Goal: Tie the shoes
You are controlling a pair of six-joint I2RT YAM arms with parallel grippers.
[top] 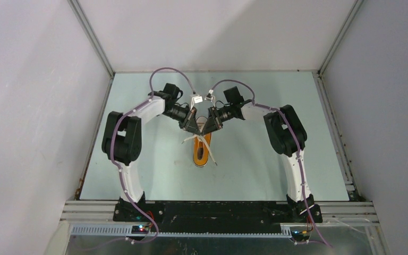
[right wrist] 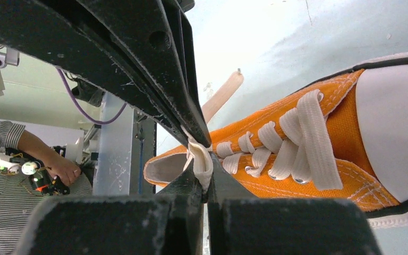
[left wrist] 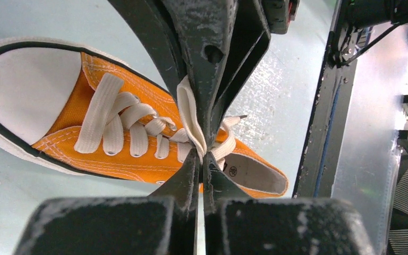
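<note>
**Both grippers at the laces, mid-tie.** The left gripper (left wrist: pixel 201 170) has its jaws pressed together, and a fold of the laces (left wrist: pixel 190 111) is nipped at their tips. The right gripper (right wrist: pixel 206 178) is likewise closed, pinching a white bight. The two meet tip to tip directly over the top eyelets. This is probably so that each can keep its strand taut while a loop is passed or crossed, and the knot seems unfinished.

Just beyond the fingertips lies the shoe (left wrist: pixel 71 109). It sits sole-down at the middle of the table (top: pixel 276 154), between the two arms, and its length runs along the near-far line. The lower lacing rows lie flat and snug across the tongue, so only the free ends need work. One loose end (right wrist: pixel 220 95) trails off beside the shoe onto the table, slack and unheld. Which strand each gripper holds cannot be told.
</note>
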